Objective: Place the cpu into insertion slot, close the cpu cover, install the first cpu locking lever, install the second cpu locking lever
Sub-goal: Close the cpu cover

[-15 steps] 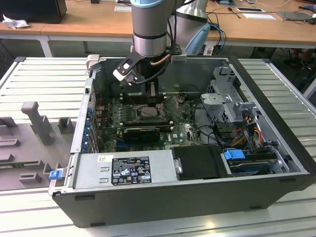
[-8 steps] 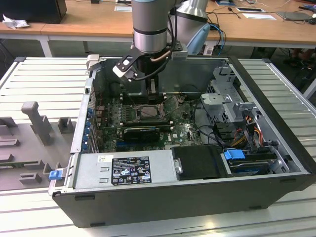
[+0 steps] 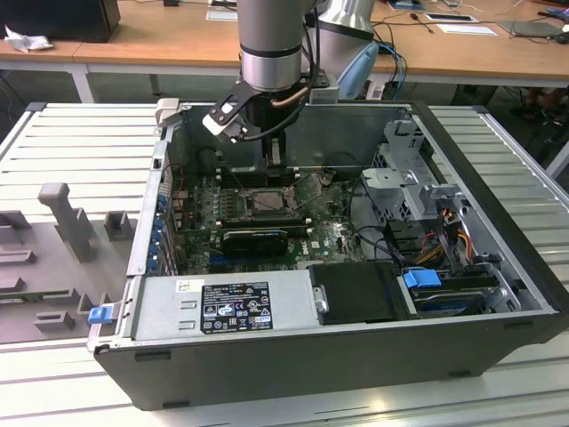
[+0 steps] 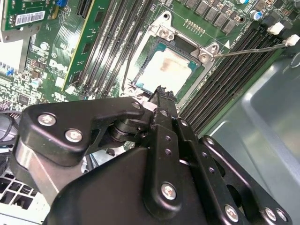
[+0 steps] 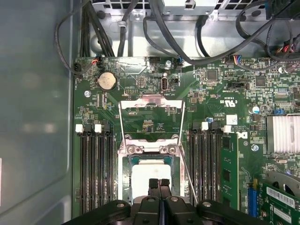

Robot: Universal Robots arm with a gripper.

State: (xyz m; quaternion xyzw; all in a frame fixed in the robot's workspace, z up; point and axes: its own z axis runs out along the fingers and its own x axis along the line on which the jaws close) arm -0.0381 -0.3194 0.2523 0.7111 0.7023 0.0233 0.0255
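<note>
The cpu (image 5: 150, 174) lies in the insertion slot (image 3: 264, 203) of the green motherboard, its pale metal top (image 4: 169, 70) facing up. The cpu cover (image 4: 164, 33) appears to stand open as a metal frame (image 5: 125, 178) swung away from the chip. A thin wire locking lever (image 4: 248, 49) sticks out from one socket corner, also seen beside the frame (image 5: 189, 180). My gripper (image 5: 158, 183) is shut with nothing between its fingers. Its tips (image 4: 159, 90) hover at the socket's edge, just over the chip's rim. In the exterior view the gripper (image 3: 276, 160) hangs above the socket's far side.
Long black memory slots (image 5: 96, 173) flank the socket on both sides. Black cables (image 5: 187, 47) loop past the board's edge near a coin cell (image 5: 107, 80). A finned heatsink (image 5: 283, 133) sits to one side. The labelled power supply (image 3: 236, 307) and drive bays (image 3: 418, 178) crowd the case.
</note>
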